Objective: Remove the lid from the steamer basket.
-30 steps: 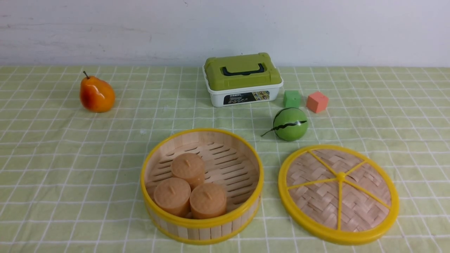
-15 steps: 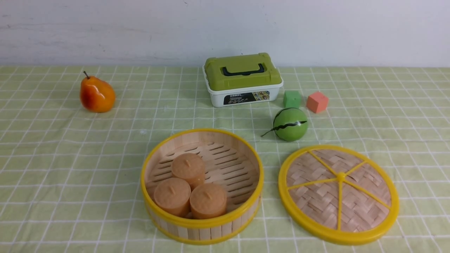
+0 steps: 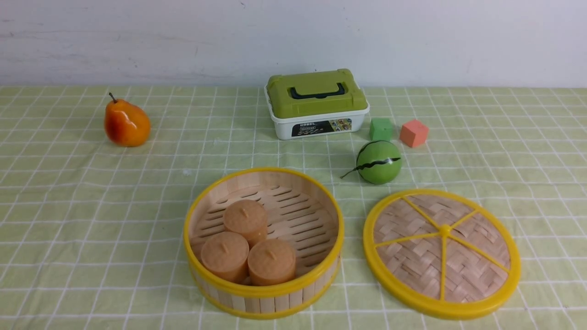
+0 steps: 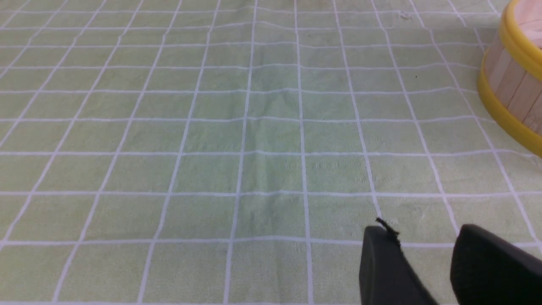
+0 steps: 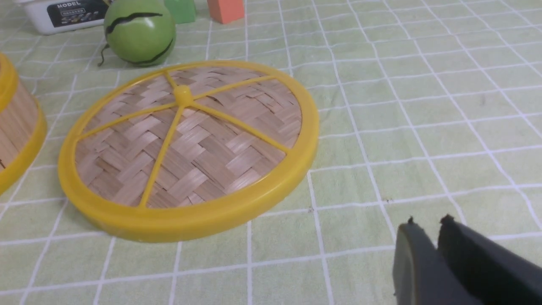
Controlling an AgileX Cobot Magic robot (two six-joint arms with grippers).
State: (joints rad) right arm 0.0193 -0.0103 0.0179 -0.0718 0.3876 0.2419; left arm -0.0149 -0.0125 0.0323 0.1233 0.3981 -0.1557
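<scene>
The lid (image 3: 441, 253) lies flat on the counter (image 3: 91, 206), just right of the open steamer basket (image 3: 263, 293). The right gripper (image 5: 427, 222) hovers near the lid, empty, jaws nearly closed. The left gripper (image 4: 419, 233) is parted, holding nothing.

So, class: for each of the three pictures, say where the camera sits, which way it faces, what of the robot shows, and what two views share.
Front view: between the arms, facing the wall across the cloth; shows the steamer basket, lid, green-lidded box; no robot part.
Left wrist view: low over the cloth; left tool with a gap between its fingers, basket edge.
Right wrist view: low, facing the lid; right tool nearly closed, empty.
Shared: lid, melon.
</scene>
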